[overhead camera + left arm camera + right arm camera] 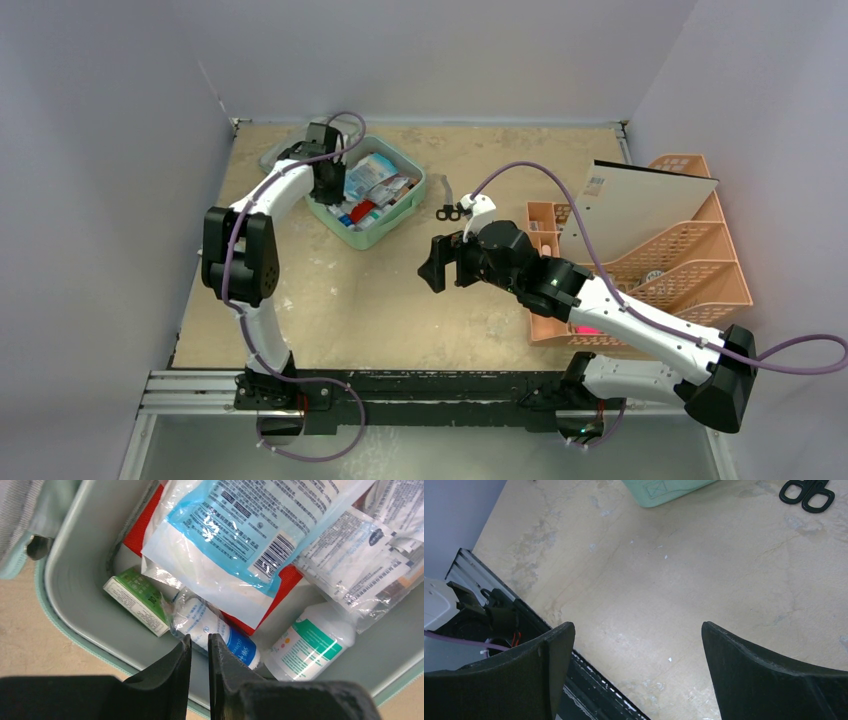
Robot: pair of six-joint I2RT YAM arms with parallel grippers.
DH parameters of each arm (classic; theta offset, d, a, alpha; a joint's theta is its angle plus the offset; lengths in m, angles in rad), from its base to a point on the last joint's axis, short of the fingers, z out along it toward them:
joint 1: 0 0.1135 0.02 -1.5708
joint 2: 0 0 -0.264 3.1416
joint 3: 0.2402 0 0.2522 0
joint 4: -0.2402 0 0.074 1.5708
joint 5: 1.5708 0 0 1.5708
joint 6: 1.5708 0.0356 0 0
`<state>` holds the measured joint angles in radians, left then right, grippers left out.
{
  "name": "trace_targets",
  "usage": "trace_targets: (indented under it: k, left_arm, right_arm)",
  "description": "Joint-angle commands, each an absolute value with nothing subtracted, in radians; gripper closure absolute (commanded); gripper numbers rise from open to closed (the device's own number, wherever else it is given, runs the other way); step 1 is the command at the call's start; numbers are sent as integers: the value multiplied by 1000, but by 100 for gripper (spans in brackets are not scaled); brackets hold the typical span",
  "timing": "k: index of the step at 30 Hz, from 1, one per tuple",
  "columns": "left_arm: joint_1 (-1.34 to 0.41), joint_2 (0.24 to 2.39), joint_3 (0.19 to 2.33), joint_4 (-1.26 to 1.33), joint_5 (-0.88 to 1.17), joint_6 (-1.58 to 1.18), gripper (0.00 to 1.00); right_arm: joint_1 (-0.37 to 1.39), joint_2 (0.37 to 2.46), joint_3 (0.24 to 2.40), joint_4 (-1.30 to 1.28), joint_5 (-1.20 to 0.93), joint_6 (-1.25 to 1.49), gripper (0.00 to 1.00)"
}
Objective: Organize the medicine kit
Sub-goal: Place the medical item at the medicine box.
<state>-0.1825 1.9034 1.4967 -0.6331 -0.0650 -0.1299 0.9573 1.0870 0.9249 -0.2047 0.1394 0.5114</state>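
kit (372, 240): mint case lying open at the back of the tabletop (400, 310), left of centre, well apart from the peach rack (700, 270) on the right
left fingers (180, 665): down inside the kit, barely parted with nothing between them, tips just above a wrapped roll (215, 627)
contents: the roll lies between a green box (135, 600) and a white bottle (310, 642); a blue-white packet (235, 545) lies over a red item (140, 530)
right fingers (549, 650): spread wide, empty, above bare tabletop
scissors (450, 212): flat on the tabletop, just right of the kit

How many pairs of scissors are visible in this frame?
1. The black-handled scissors lie on the table just right of the medicine kit. Others could be hidden under packets inside it.
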Motion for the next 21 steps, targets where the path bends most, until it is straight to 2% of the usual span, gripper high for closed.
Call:
trace_targets:
  k: [1, 7, 15, 19, 21]
  left_arm:
    - [-182, 1866, 1513, -646, 24, -117, 83]
    - [-181, 1796, 1546, -656, 187, -149, 82]
    - [-183, 1616, 1525, -670, 326, -176, 73]
    - [-183, 1499, 1431, -639, 369, -190, 64]
    - [-183, 1435, 1369, -622, 378, -190, 56]
  right_arm:
    - [960, 1081, 920, -173, 156, 497, 1]
    - [961, 1100, 945, -213, 189, 519, 1]
    - [949, 1184, 1019, -262, 321, 501, 1]
    - [907, 1286, 1080, -262, 354, 461, 1]
    - [875, 1343, 1092, -227, 346, 427, 3]
